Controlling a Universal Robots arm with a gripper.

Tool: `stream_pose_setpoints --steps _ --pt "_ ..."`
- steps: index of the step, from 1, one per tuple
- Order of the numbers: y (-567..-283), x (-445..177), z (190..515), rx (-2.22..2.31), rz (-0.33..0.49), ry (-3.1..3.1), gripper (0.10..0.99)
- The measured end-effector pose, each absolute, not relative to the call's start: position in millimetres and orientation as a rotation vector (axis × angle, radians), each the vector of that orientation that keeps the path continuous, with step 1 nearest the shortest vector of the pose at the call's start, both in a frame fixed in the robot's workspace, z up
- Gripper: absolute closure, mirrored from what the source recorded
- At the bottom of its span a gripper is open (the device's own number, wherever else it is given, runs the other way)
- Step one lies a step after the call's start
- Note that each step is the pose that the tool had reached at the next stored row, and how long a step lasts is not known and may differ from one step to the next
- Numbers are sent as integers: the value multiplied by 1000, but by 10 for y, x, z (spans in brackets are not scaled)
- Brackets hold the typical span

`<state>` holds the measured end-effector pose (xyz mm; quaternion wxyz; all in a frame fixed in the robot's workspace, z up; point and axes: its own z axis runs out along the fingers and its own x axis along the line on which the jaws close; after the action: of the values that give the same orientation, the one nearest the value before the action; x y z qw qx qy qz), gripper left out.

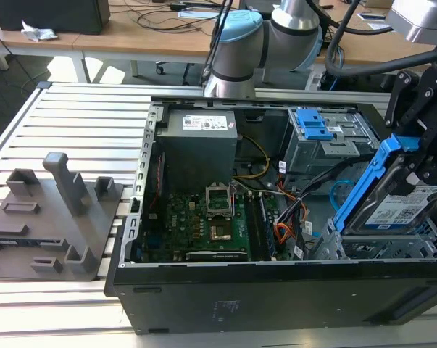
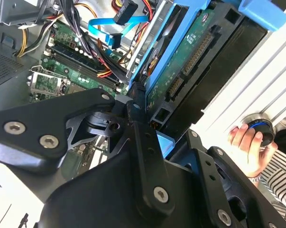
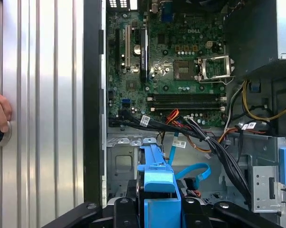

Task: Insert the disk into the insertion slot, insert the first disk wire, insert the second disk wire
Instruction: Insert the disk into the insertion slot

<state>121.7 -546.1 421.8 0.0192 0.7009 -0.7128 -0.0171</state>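
The gripper [image 1: 415, 161] is clamped on the disk [image 1: 396, 210], one black finger [image 2: 137, 118] pressed against the edge of the bright blue carrier [image 3: 157, 178]. In the exterior view the gripper's body is cut off at the right edge. The disk hangs tilted, its upper end leaning toward that view's right. Its lower end is at the mouth of the insertion slot [image 1: 421, 245], the grey perforated cage in the near corner of the computer case [image 1: 276, 297]. The cage's rim hides the disk's lower edge, so I cannot tell how far in it sits or whether it touches the metal. In the second wrist view the gripper's own linkage covers much of the foreground, and beyond it the disk's underside shows a green circuit board. The slot's mouth is masked by the carrier in both wrist views. Room is tight: the case wall runs just beside the cage, and a bundle of cables [image 3: 199, 137] crosses between the motherboard [image 1: 204, 217] and the cage, near the carrier. The larger bay [image 1: 316, 127] with its blue latch stands apart, farther back. Outside the case, a person's hand [image 2: 247, 142] rests on a round button [image 2: 259, 130] on the slatted table [image 1: 80, 123], well apart from the disk.
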Motion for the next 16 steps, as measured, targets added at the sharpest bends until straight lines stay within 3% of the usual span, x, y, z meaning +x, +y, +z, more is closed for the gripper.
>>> stream_pose_setpoints --steps 16 --pt "-5462 1217 3984 2174 -56 -2211 722"
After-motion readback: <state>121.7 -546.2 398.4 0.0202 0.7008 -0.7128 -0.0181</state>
